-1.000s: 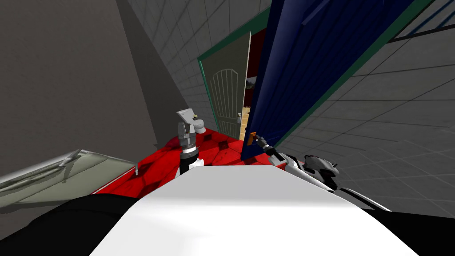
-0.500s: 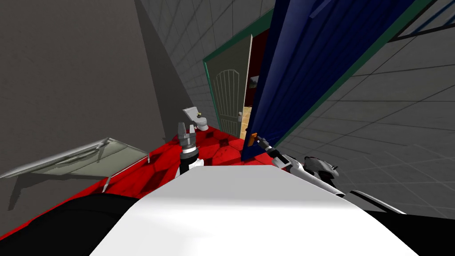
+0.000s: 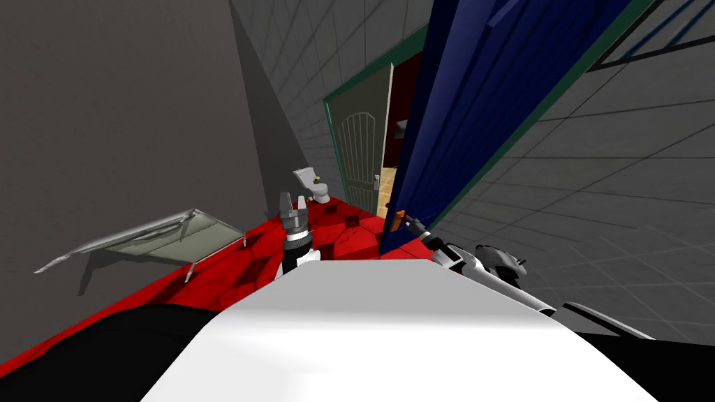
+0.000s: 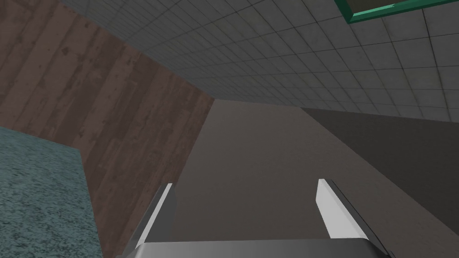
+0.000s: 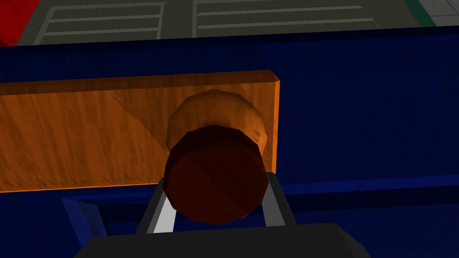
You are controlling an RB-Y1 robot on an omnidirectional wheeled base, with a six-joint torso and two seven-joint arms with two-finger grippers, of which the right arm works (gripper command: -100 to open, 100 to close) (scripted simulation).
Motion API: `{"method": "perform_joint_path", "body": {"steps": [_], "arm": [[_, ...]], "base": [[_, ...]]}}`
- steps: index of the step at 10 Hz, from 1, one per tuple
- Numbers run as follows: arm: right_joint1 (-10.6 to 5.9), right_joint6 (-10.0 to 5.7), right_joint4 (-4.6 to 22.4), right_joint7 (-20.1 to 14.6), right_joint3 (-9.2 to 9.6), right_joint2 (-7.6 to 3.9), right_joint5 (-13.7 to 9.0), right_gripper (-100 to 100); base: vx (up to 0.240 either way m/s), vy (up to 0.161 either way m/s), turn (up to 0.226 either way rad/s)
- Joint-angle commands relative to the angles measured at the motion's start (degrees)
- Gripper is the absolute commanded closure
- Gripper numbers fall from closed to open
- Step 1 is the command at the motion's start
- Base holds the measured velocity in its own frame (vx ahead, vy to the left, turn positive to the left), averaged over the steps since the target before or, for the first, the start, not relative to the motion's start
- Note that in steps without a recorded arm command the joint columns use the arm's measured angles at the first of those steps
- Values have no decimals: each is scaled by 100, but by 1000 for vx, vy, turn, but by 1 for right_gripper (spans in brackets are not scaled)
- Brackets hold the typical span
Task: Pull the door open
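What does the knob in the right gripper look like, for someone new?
Find the tall dark blue door. At its free edge sits an orange plate. The knob is the round, dark brown stub on it, pinched by the right gripper.
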Motion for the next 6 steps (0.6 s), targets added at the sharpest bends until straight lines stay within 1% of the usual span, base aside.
{"method": "perform_joint_path", "body": {"steps": [1, 2, 3, 4, 5, 6], "arm": [[20, -126, 27, -53, 63, -70, 3, 100], [26, -166, 36, -70, 83, -92, 5, 100], [40, -254, 55, -107, 127, -141, 7, 100], [47, -302, 65, -127, 151, -167, 8, 100], [62, -399, 86, -168, 200, -221, 11, 100], [70, -448, 96, -189, 224, -248, 12, 100]], "base": [[-152, -83, 131], [-163, -139, 159], [-169, -122, 183], [-147, -124, 120], [-124, -119, 131], [-149, -124, 118]]}}
